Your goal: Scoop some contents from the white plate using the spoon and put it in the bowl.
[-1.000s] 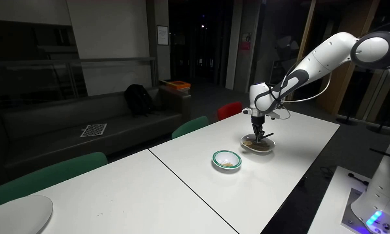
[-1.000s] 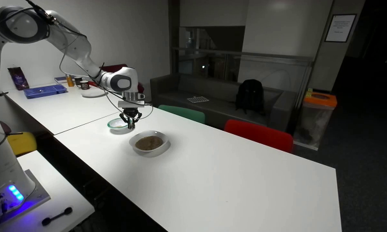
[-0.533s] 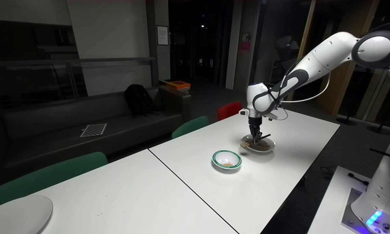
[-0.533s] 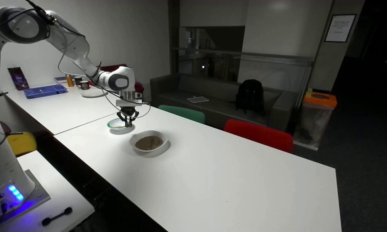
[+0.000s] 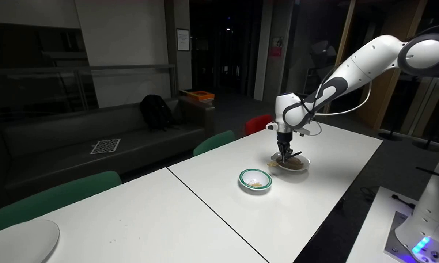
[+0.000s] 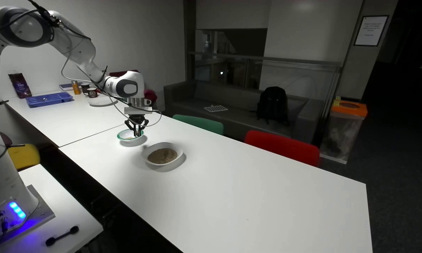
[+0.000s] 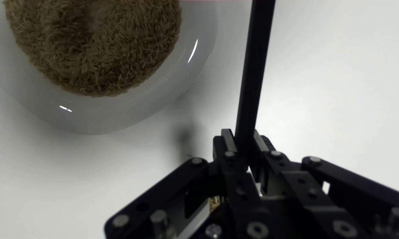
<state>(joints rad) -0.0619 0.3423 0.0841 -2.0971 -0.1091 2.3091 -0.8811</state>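
Observation:
The white plate [image 5: 307,163], a whitish dish of brown grains, shows in all views, also in an exterior view [image 6: 180,151] and the wrist view [image 7: 96,116]. My gripper [image 5: 284,160] is shut on the spoon's dark handle [image 5: 296,154], which rises from the pads in the wrist view [image 7: 254,66]. The spoon's head [image 5: 272,164] carries tan grains and stands out past the plate's edge on the bowl's side; the gripper [image 7: 245,137] mostly hides it in the wrist view. The green-rimmed bowl [image 5: 256,171], with a few grains inside, is just beyond; it shows in an exterior view [image 6: 121,136].
Both dishes stand on a white table [image 5: 161,215]. A large white plate [image 5: 22,241] lies at the far end, near a blue tray [image 6: 50,99] and mugs [image 6: 92,92]. Green [image 5: 214,142] and red chairs [image 6: 283,146] stand along one side. The wall is behind.
The gripper has moved from the plate towards the bowl, keeping the spoon. The grain-laden spoon head has passed from over the plate to beyond its edge. The dishes have not moved.

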